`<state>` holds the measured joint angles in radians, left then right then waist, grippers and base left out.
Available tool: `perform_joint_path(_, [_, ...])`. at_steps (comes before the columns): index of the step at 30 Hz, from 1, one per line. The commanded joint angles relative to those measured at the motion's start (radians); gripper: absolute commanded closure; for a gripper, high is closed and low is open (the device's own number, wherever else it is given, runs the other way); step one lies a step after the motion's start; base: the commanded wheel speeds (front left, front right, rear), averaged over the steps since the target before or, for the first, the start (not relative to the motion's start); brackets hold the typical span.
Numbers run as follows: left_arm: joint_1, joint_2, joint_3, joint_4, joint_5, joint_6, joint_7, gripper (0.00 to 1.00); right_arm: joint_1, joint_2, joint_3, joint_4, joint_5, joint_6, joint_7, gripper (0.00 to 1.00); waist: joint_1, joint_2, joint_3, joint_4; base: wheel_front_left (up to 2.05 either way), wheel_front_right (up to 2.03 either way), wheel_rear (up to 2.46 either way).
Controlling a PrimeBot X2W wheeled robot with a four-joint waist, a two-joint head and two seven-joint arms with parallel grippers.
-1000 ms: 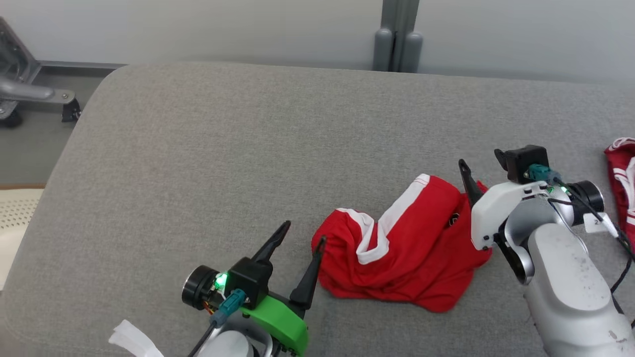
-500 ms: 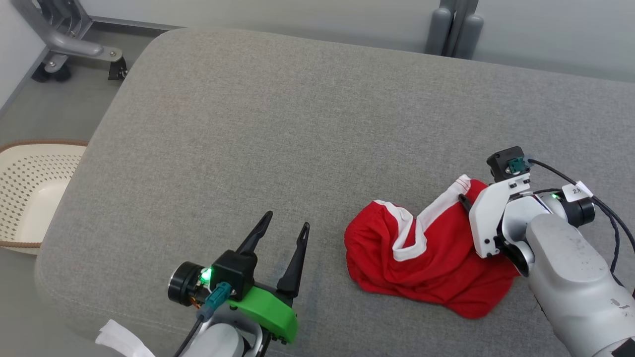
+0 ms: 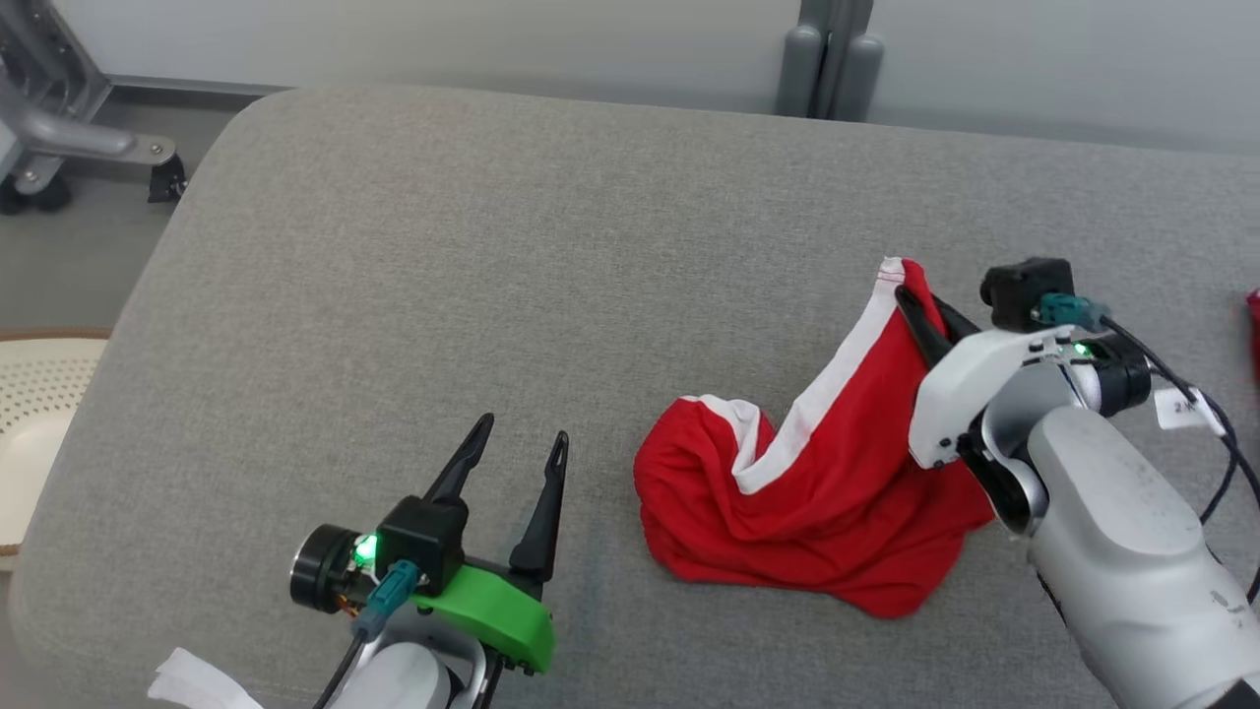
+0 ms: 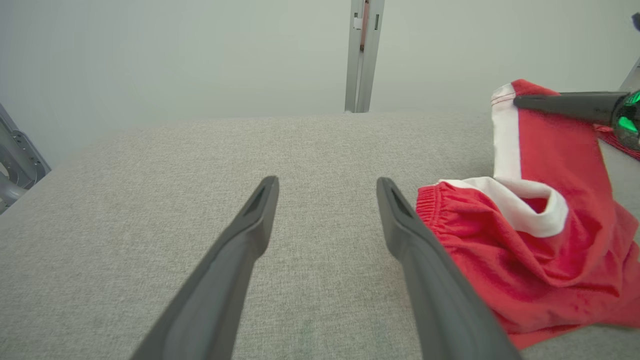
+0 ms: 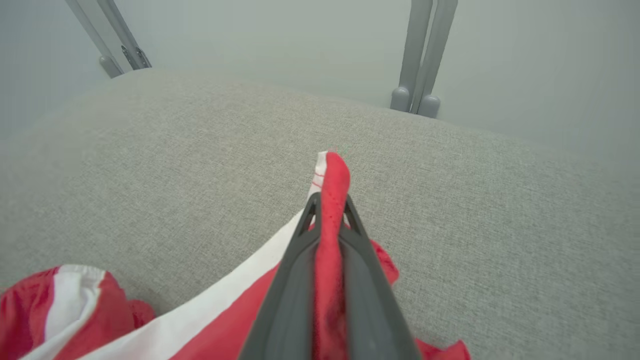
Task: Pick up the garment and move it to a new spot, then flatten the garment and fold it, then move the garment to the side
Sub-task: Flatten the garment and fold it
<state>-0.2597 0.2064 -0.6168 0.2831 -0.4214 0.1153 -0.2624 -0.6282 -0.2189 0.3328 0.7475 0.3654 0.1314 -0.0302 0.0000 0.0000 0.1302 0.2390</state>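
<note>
Grey fabric cushion (image 3: 492,246) against a pale wall, grey post (image 3: 827,59) behind it. Red garment (image 3: 817,492) with white trim lies bunched on the cushion's right part, one edge pulled up into a peak. Right gripper (image 3: 911,295) has that peak: jaws closed on the red edge, cloth poking past the tips. Left gripper (image 3: 523,427) sits at the near left, jaws wide, nothing in them, garment near but apart. Right wrist view gives the pinch close up: right gripper (image 5: 330,200), garment (image 5: 330,172) fold running up between both fingers, white band falling away lower left. Left wrist view gives the side look: left gripper (image 4: 326,180) over bare cushion, garment (image 4: 525,260) heaped to the right, elastic waistband facing, right gripper (image 4: 517,101) coming in flat from the right edge at the raised corner. Head view adds a cream basket (image 3: 39,414) at the left edge, a metal frame (image 3: 69,148) top left, a second red cloth (image 3: 1254,330) far right.
</note>
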Motion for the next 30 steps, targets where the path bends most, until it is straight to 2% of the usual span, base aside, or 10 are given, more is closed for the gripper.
perform_joint_path(1, [0.019, 0.012, 0.007, -0.007, 0.005, 0.006, -0.003, 0.0, 0.053, -0.023, -0.013, -0.047, 0.021, -0.001, -0.038, 1.0, 0.0, 0.0, -0.024, -0.051, 0.0, 0.0, 0.0])
perform_joint_path(7, [0.036, 0.032, 0.021, -0.022, 0.004, 0.017, -0.003, 0.0, 0.295, -0.05, -0.116, -0.293, 0.018, -0.001, -0.125, 1.0, 0.0, 0.0, -0.043, -0.116, 0.0, 0.0, 0.0])
perform_joint_path(13, [0.043, 0.05, 0.026, -0.036, -0.001, 0.023, 0.003, 0.0, 0.535, 0.031, -0.241, -0.498, -0.037, -0.001, -0.109, 1.0, 0.0, 0.0, -0.048, -0.167, 0.0, 0.0, 0.0])
perform_joint_path(16, [0.038, 0.053, 0.022, -0.04, -0.003, 0.02, 0.007, 0.0, 0.59, 0.077, -0.278, -0.53, -0.069, -0.001, -0.12, 1.0, 0.0, 0.0, -0.045, -0.176, 0.0, 0.0, 0.0])
perform_joint_path(22, [0.032, 0.052, 0.014, -0.036, -0.006, 0.015, 0.013, 0.0, 0.607, 0.126, -0.345, -0.47, -0.143, -0.001, -0.177, 1.0, 0.0, 0.0, -0.039, -0.176, 0.0, 0.0, 0.0])
perform_joint_path(23, [0.034, 0.052, 0.013, -0.033, -0.008, 0.014, 0.013, 0.0, 0.601, 0.132, -0.358, -0.449, -0.147, -0.001, -0.187, 0.84, 0.0, 0.0, -0.038, -0.175, 0.0, 0.0, 0.0])
perform_joint_path(24, [0.035, 0.051, 0.012, -0.032, -0.009, 0.014, 0.013, 0.0, 0.596, 0.136, -0.367, -0.436, -0.152, -0.001, -0.194, 0.73, 0.0, 0.0, -0.038, -0.174, 0.0, 0.0, 0.0])
perform_joint_path(25, [0.035, 0.05, 0.011, -0.029, -0.012, 0.013, 0.012, 0.0, 0.587, 0.14, -0.375, -0.419, -0.152, -0.001, -0.2, 0.49, 0.0, 0.0, -0.038, -0.172, 0.0, 0.0, 0.0])
perform_joint_path(26, [0.035, 0.049, 0.011, -0.027, -0.013, 0.013, 0.011, 0.0, 0.583, 0.144, -0.378, -0.405, -0.152, -0.001, -0.205, 0.01, 0.0, 0.0, -0.038, -0.17, 0.0, 0.0, 0.0])
perform_joint_path(30, [0.039, 0.044, 0.01, -0.02, -0.02, 0.012, 0.009, 0.0, 0.576, 0.15, -0.397, -0.341, -0.17, -0.001, -0.218, 0.0, 0.0, 0.0, -0.04, -0.165, 0.0, 0.0, 0.0])
